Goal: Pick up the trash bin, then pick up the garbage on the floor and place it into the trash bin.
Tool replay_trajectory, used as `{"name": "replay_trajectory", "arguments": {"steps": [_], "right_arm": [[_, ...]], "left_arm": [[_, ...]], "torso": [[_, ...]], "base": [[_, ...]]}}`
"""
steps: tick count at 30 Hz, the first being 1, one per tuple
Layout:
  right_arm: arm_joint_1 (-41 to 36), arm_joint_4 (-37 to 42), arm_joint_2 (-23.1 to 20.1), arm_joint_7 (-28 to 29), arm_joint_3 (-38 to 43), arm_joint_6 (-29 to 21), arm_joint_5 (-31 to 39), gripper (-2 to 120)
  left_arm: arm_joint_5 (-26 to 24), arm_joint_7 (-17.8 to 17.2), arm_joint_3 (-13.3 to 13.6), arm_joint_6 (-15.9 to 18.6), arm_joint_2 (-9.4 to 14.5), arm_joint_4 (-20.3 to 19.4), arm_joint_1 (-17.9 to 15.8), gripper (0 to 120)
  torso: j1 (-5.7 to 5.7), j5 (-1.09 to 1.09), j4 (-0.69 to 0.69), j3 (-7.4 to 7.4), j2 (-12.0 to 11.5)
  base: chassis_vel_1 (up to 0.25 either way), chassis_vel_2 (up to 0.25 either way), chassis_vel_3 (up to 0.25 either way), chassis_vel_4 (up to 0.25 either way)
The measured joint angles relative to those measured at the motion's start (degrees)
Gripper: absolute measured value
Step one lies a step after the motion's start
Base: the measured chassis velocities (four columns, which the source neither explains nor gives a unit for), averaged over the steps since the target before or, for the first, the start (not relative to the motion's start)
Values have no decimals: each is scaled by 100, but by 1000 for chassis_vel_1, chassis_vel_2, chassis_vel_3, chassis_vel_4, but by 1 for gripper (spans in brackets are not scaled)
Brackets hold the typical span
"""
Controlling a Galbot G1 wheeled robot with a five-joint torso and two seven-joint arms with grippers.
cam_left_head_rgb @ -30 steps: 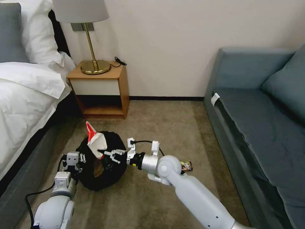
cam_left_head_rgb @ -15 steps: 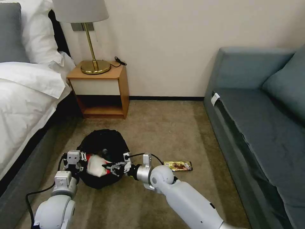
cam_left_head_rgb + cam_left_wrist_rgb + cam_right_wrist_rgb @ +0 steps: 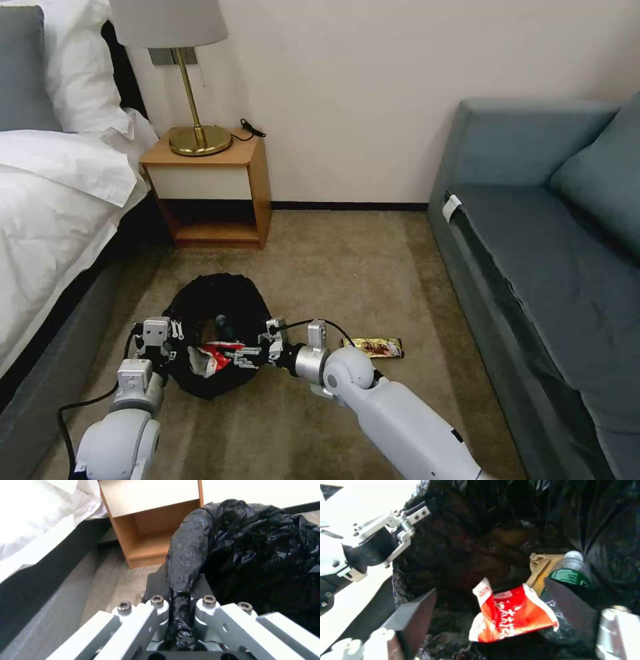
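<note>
left hand [image 3: 180, 605] clamped on black bag-lined trash bin [image 3: 217, 313] rim; right hand [image 3: 235, 355] spread wide over red-and-white crushed carton [image 3: 510, 612] inside

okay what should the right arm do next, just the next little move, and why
Probably lift the right end effector out of the bin. It is open, and the carton lies loose inside with the bottle. The wrapper remains on the carpet. The left end effector grips the bin's rim.
</note>
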Motion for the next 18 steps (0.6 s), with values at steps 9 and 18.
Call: {"name": "replay_trajectory", "arguments": {"steps": [9,18], "right_arm": [[-34,97,-28,-1,157,85,-127,100],[-40,341,-238,-53,366,69,-487,100]], "left_arm": [[1,0,-57,-19,8,-22,59,0],[-8,-2,-127,-24,66,-22,65,0]], "torso": [[0,0,0,0,0],[0,1,0,0,0]], "base": [[0,0,0,0],[0,0,0,0]]}}
